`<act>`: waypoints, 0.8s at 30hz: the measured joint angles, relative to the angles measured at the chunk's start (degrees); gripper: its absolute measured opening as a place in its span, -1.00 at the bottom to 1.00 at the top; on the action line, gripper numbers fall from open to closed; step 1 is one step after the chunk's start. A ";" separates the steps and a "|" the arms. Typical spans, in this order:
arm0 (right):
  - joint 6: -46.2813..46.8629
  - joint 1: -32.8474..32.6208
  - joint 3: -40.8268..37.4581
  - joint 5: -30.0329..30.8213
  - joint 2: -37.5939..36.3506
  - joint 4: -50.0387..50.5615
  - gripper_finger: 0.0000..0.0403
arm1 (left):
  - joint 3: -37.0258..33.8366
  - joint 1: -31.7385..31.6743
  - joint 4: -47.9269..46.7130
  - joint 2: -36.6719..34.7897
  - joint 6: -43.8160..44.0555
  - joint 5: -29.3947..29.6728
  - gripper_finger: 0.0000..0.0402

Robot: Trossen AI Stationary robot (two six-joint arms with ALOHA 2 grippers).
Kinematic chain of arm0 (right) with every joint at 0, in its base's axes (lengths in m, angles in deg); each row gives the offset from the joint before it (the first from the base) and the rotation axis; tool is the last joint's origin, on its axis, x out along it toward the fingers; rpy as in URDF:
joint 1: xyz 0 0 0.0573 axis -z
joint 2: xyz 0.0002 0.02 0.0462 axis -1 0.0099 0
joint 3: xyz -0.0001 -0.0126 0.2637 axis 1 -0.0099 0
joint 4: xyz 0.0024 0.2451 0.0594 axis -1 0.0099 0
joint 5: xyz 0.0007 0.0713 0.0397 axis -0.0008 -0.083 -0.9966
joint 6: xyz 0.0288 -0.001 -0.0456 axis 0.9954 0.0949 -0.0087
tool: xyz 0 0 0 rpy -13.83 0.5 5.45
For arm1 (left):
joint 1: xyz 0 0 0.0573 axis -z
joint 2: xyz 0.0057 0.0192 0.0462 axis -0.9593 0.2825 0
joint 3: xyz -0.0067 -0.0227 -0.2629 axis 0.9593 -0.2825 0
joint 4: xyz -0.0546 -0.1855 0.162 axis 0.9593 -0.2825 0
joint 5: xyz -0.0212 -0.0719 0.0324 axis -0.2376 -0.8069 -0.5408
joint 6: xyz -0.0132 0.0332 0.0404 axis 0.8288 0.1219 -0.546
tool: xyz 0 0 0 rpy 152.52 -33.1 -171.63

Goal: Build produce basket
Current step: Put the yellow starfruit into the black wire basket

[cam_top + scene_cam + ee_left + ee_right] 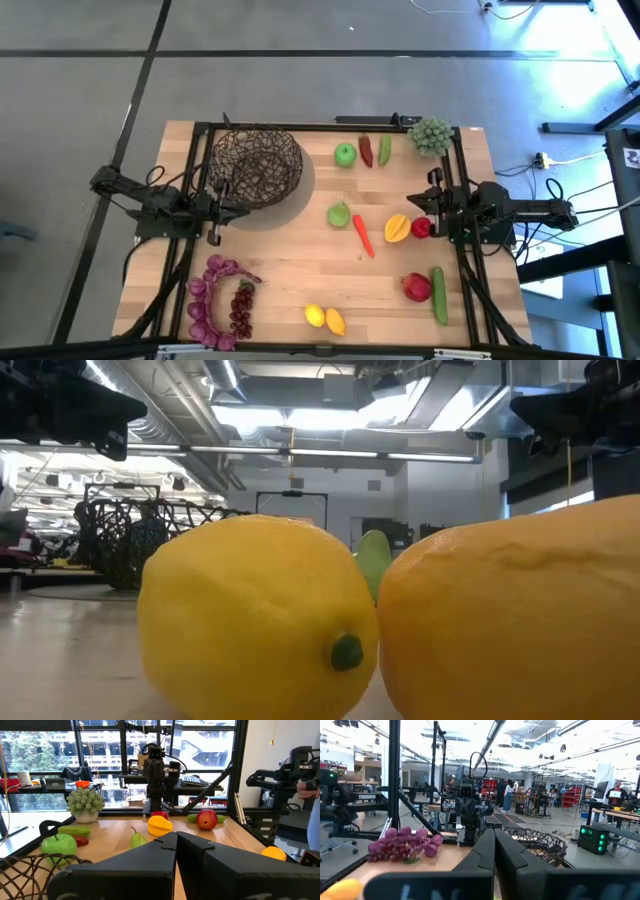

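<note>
The dark wire-mesh basket [255, 165] stands on the table at the far left, with no produce showing in it. My left gripper [232, 209] hovers shut and empty just by the basket's near rim. My right gripper [418, 201] is shut and empty at the right, above the mango [397, 228] and a small red fruit [421, 228]. On the table lie a green apple [345, 154], a red pepper [366, 150], a green pepper [384, 149], a second green fruit [339, 214], a carrot [362, 235], a pomegranate [417, 287], a cucumber [439, 295], two lemons [324, 318] and purple grapes [220, 300].
A pale-green bushy clump [430, 135] stands at the far right corner. A black frame [330, 127] runs around the table's edges. In the low view the two lemons [255, 620] fill the foreground. Bare wood lies between the basket and the grapes.
</note>
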 joint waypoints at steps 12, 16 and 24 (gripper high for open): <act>1.92 0.02 22.38 20.38 10.73 19.69 -1.00 | 0.00 0.00 0.00 0.00 0.00 0.00 -1.00; 9.06 0.00 31.68 22.55 19.99 25.59 -1.00 | 0.00 -0.01 -0.01 0.01 0.01 0.00 -1.00; 12.02 0.00 51.95 16.81 39.60 45.77 -1.00 | 0.00 -0.02 0.00 0.00 0.02 0.00 -1.00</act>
